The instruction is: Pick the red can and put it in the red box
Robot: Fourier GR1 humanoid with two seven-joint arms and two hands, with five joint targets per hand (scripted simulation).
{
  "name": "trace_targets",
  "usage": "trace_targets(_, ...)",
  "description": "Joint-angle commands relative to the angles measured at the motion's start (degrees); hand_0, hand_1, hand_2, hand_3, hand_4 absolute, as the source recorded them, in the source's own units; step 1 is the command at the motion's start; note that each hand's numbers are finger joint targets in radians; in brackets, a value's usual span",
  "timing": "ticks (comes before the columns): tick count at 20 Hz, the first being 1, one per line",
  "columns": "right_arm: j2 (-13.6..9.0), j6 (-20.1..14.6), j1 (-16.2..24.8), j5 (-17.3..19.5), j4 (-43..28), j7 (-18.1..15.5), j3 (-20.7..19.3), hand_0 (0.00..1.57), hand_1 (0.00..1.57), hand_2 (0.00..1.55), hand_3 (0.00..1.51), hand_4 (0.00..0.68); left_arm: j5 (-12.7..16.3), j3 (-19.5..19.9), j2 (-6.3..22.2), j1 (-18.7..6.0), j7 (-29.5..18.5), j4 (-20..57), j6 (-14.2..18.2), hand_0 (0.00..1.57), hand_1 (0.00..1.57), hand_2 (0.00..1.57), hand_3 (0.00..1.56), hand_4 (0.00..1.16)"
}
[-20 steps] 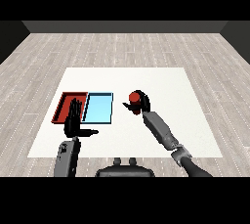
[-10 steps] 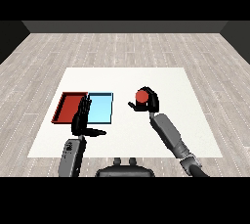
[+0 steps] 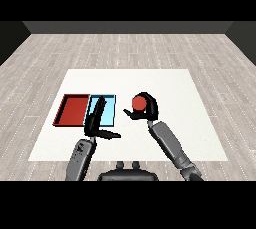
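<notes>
The red can (image 3: 137, 103) is held above the white table, with my right hand (image 3: 147, 109) curled round it from the right side. It hangs a little right of the light blue tray (image 3: 109, 113). The red tray (image 3: 72, 110) lies at the far left, beside the blue one, with nothing in it. My left hand (image 3: 97, 121) is open, fingers straight and pointing forward over the blue tray's near edge, thumb stretched out to the right.
The white table (image 3: 170, 85) spreads wide behind and to the right of the trays. Its near edge runs just below my forearms. Grey plank floor surrounds it.
My right hand has carried the red can leftward toward the trays. My left hand has shifted right, from the red tray's front to the blue tray's front.
</notes>
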Motion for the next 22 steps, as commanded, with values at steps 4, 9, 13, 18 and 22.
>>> trace_targets(4, 2.9, 4.0, 3.5, 2.9, -1.6, -3.6, -2.4, 1.44, 1.44, 1.43, 1.40, 0.632, -0.8, -5.2, 0.0, -4.8, 0.8, 7.1, 6.3, 0.00, 0.00, 0.00, 0.00, 0.00)
trace_targets(9, 4.0, 3.5, 4.2, 5.9, -6.5, -0.1, -1.3, 1.44, 1.44, 1.43, 1.40, 0.616, 2.5, -9.0, 0.0, -7.1, 0.0, 13.2, 9.5, 0.00, 0.00, 0.00, 0.00, 0.00)
trace_targets(13, 5.2, 3.0, 3.3, 7.4, -5.3, -0.8, 0.1, 1.45, 1.45, 1.44, 1.40, 0.647, 3.6, -3.4, 0.0, -9.1, -5.5, 21.0, 5.3, 0.00, 0.00, 0.00, 0.00, 0.00)
trace_targets(18, 5.2, 5.0, -2.2, 5.2, -2.1, 0.5, -3.8, 1.47, 1.47, 1.44, 1.39, 0.652, 5.2, -7.7, 0.0, -10.5, -3.9, 20.9, 9.1, 0.00, 0.00, 0.00, 0.00, 0.00)
trace_targets(22, 5.2, 7.4, 3.0, 6.5, -3.2, -4.8, -2.7, 1.46, 1.46, 1.43, 1.38, 0.654, 7.0, -7.9, 0.0, -9.6, -5.3, 22.5, 8.0, 0.00, 0.00, 0.00, 0.00, 0.00)
